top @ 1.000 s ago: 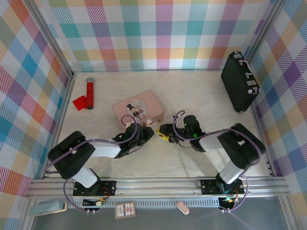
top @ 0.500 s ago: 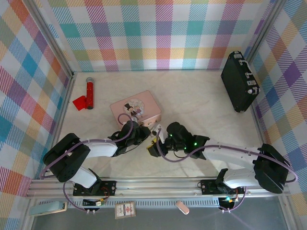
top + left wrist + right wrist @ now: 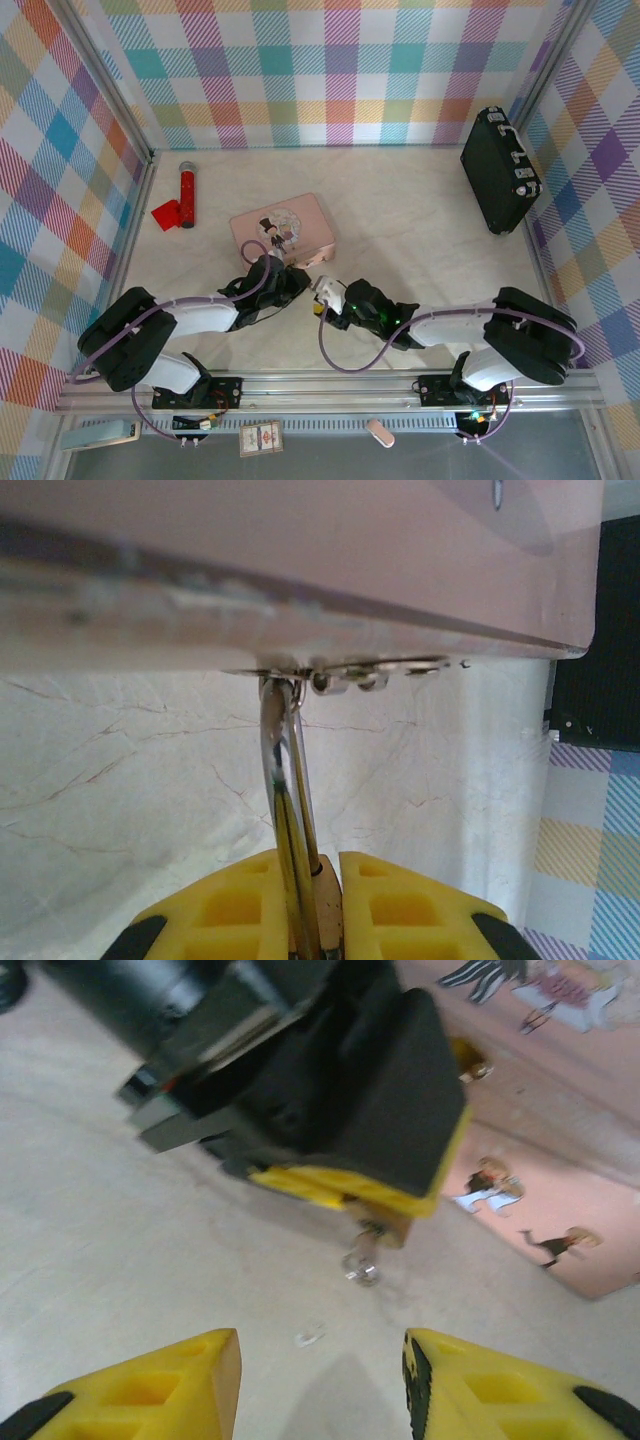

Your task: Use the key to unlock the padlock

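Tin (image 3: 283, 228), pink, blocks twelve o'clock of our left gripper (image 3: 325, 865) pinching the padlock (image 3: 280, 770); right gripper (image 3: 322, 1355) spread at three o'clock.

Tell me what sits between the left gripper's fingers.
The left gripper pinches the brass padlock. Its silvery shackle runs up to the clasp on the pink tin. The yellow fingers cover most of the padlock's body.

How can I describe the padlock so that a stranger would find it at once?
Find the pink tin in the middle of the table. At its near edge, the left gripper pinches the padlock, whose thin silvery shackle hangs from the tin's clasp. It is tiny and brass-gold, far smaller than the tin.
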Action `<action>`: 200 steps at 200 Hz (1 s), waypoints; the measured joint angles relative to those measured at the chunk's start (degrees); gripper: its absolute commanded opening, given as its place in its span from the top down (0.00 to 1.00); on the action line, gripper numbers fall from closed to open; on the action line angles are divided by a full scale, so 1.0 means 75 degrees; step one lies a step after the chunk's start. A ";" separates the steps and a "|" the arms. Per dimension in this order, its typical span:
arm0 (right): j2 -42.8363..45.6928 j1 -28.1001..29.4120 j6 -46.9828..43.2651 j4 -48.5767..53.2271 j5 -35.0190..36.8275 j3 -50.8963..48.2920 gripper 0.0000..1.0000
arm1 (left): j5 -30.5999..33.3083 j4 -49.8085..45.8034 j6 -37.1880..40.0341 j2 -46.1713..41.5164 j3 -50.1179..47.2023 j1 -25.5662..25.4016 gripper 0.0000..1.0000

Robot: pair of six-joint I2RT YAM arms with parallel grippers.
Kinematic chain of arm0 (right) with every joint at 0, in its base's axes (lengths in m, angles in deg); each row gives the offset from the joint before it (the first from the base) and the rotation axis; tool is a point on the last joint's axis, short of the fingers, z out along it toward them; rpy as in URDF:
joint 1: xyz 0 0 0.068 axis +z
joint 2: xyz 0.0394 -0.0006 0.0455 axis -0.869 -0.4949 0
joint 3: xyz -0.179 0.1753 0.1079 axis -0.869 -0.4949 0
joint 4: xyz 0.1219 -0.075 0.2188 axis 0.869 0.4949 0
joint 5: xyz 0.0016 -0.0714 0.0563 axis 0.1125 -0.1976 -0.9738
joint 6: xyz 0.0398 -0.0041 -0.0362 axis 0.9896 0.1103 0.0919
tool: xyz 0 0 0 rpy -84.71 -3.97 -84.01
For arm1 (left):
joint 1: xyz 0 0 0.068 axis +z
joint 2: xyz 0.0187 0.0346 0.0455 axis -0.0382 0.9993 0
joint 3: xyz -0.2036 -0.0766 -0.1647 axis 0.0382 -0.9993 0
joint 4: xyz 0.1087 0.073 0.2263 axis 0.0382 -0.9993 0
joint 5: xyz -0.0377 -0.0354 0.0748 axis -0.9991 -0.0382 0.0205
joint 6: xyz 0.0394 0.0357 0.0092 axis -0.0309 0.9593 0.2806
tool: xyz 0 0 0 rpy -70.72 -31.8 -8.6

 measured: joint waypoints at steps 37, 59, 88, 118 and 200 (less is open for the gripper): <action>-0.0816 0.0079 -0.0455 -0.0761 0.0490 0.0026 0.55 | -0.0090 -0.0251 0.0012 -0.0154 -0.0006 0.0015 1.00; -0.1113 0.0152 -0.0592 -0.0994 0.0691 0.0026 0.56 | -0.0108 -0.0437 0.0012 -0.0303 -0.0023 0.0015 1.00; -0.1244 0.0184 -0.0705 -0.1204 0.0924 0.0079 0.57 | -0.0111 -0.0551 0.0017 -0.0460 -0.0093 0.0015 1.00; -0.1405 0.0219 -0.0711 -0.1469 0.1113 0.0169 0.58 | -0.0152 -0.0545 0.0035 -0.0460 -0.0108 0.0015 1.00; -0.2049 0.0382 -0.0705 -0.1845 0.1265 0.0373 0.63 | -0.0248 -0.0493 0.0047 -0.0458 -0.0149 0.0044 1.00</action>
